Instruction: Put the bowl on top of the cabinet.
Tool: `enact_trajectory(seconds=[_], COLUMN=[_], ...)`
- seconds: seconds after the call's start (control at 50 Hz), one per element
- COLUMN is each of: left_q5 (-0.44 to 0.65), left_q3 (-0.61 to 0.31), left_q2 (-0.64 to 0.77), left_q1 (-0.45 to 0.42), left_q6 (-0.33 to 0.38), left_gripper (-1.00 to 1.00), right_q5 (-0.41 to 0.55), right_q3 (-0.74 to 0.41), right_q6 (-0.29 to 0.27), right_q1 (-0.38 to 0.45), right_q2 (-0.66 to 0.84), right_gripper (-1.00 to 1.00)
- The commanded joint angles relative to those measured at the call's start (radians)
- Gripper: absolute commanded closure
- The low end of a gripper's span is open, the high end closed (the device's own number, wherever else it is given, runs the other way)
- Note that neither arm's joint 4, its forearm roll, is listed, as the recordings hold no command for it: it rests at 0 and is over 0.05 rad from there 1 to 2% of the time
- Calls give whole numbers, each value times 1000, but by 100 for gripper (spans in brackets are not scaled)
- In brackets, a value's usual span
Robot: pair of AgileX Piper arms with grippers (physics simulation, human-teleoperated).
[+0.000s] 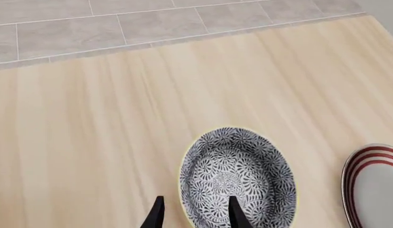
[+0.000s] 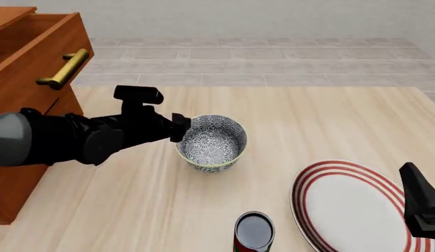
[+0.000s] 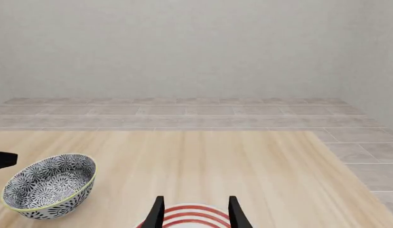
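1. Left gripper (image 1: 194,213): in the left wrist view its fingers stand apart and straddle the near rim of the bowl (image 2: 211,142), one tip outside the wall, one over the inside. You have not closed; nothing is held.
2. Right gripper (image 3: 194,209): fingers parted, holding nothing, hanging over the plate (image 2: 351,206), well away from the bowl.
3. Bowl position: upright on the table (image 2: 330,121), near the middle of the front view. The cabinet (image 2: 24,100) lies toward 9 o'clock of it, the plate toward 4 o'clock, and the dark can (image 2: 254,232) toward 6 o'clock.
4. Risk, pinch: you would be gripping a thin, curved wall at a single point. Close off-centre and the bowl will likely tip or squirt out sideways.
5. Risk, lift: a rim grip leaves the bowl's weight hanging off one side; expect it to swing or slip if you rise fast.
6. Risk, transfer: the cabinet top sits well above the table. Carry too low and the bowl could strike the cabinet side or the brass handle (image 2: 63,69).
7. Bowl appearance: small, deep, round; white with a dense dark floral swirl inside and out, thin yellowish rim. It looks empty and undamaged.
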Motion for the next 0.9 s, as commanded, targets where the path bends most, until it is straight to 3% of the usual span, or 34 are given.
enact_trajectory(seconds=[0.02, 0.9], left_q5=[-9, -38], left_q3=[-23, -62], left_q2=[55, 201], left_q1=[2, 7], left_q6=[3, -24], left_gripper=[-100, -100], right_q5=[0, 0], right_q3=[0, 0], right_q6=[0, 0], right_q1=[0, 0], right_q2=[0, 0], right_gripper=[-100, -100])
